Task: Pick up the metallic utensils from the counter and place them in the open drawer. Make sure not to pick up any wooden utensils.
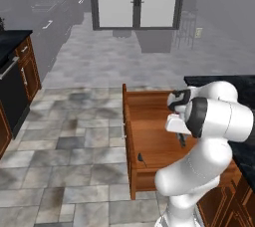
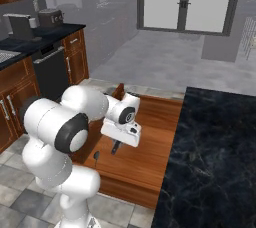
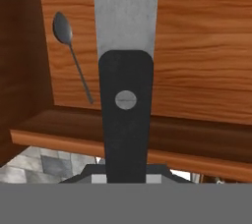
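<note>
Knife (image 3: 126, 85) in closed jaws above drawer (image 1: 149, 136), spoon (image 3: 70, 51) near wall

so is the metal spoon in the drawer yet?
In. The spoon lies flat on the open drawer floor; the gripper holds the knife above.

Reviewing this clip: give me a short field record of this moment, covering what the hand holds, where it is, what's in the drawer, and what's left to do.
hand: shut on the straight grey table knife with dark handle
hand position: above the open reddish-brown wooden drawer, knife not yet released
drawer contents: thin grey metal spoon lying flat on the drawer floor, near the front corner
counter: glossy black stone island top beside the drawer
remaining step: likely lower and release the knife into the drawer
</note>
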You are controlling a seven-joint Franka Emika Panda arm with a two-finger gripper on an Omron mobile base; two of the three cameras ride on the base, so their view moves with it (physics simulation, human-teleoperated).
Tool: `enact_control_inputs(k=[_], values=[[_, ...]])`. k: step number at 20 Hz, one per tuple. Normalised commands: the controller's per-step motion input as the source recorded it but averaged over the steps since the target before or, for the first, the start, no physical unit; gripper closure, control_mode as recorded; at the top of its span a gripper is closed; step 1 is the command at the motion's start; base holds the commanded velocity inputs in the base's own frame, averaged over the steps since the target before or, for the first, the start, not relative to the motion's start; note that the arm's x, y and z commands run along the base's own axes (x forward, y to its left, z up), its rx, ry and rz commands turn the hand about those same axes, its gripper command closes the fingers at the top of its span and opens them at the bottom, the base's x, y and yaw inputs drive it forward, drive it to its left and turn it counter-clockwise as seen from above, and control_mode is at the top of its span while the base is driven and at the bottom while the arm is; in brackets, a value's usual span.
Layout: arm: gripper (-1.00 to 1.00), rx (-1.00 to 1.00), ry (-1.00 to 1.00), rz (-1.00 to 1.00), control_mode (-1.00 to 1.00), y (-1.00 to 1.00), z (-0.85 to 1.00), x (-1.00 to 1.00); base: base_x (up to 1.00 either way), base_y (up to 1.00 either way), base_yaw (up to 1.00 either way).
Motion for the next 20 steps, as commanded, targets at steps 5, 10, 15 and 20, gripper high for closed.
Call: enact_control_inputs(k=[5,10,15,20], values=[[1.00,0.04,0.03,0.00,-1.00,-0.05,-0.21,0.15,0.00,0.00,0.00],[1.00,0.03,0.02,0.00,-1.00,-0.01,-0.27,0.21,0.00,0.00,0.00],[1.00,0.01,0.01,0.00,-1.00,-0.01,-0.29,0.19,0.00,0.00,0.00],[1.00,0.01,0.01,0.00,-1.00,0.00,-0.33,0.23,0.00,0.00,0.00]])
